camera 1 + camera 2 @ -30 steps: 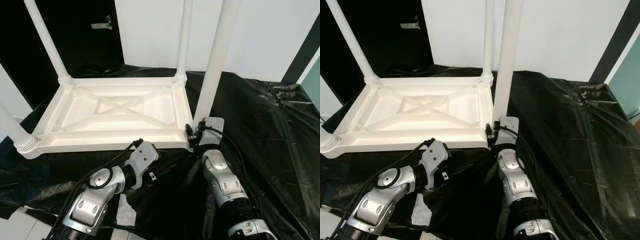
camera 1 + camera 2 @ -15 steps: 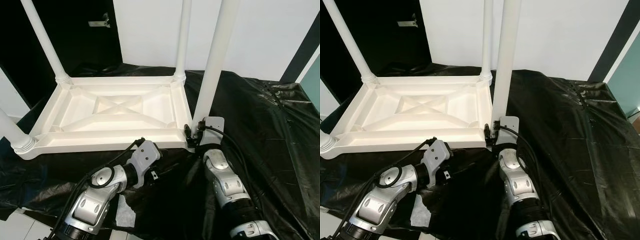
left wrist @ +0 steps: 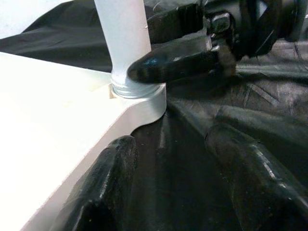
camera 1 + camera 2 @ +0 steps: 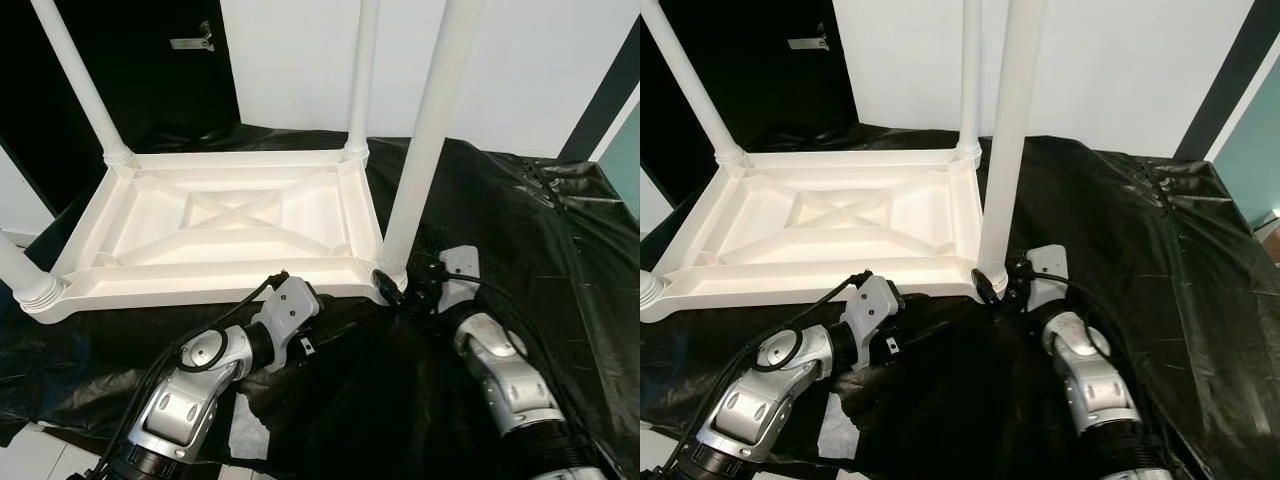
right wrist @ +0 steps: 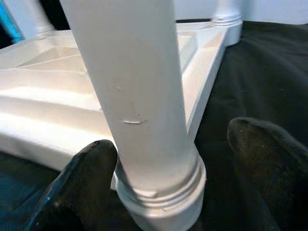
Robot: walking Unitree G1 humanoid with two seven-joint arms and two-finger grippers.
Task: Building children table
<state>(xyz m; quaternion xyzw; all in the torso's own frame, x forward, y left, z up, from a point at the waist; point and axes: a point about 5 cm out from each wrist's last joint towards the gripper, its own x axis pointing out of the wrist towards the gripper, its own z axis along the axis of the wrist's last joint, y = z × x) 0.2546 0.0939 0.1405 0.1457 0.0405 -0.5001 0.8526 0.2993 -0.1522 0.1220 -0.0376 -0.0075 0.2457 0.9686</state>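
Observation:
A white children's table [image 4: 230,225] lies upside down on a black plastic sheet [image 4: 560,250], with its legs pointing up. The near right leg [image 4: 425,130] stands in its corner socket [image 3: 139,94]. My right gripper [image 5: 173,144] is open and straddles the base of that leg. One of its fingers [image 5: 91,168] rests against the leg, while the other [image 5: 262,144] stands apart. My left gripper [image 3: 173,139] is open and low on the sheet, just in front of the same corner. Its wrist [image 4: 285,310] sits below the table's near edge.
Three more legs rise at the far left [image 4: 80,85], far right [image 4: 362,75] and near left [image 4: 20,275]. A white wall [image 4: 520,70] stands behind, with a dark doorway [image 4: 150,60] at the back left. Pale floor [image 4: 30,455] shows at the lower left.
My right arm has swung out to the right, so its wrist now sits right of the near leg with the fingers reaching in at the base. The left arm has barely moved.

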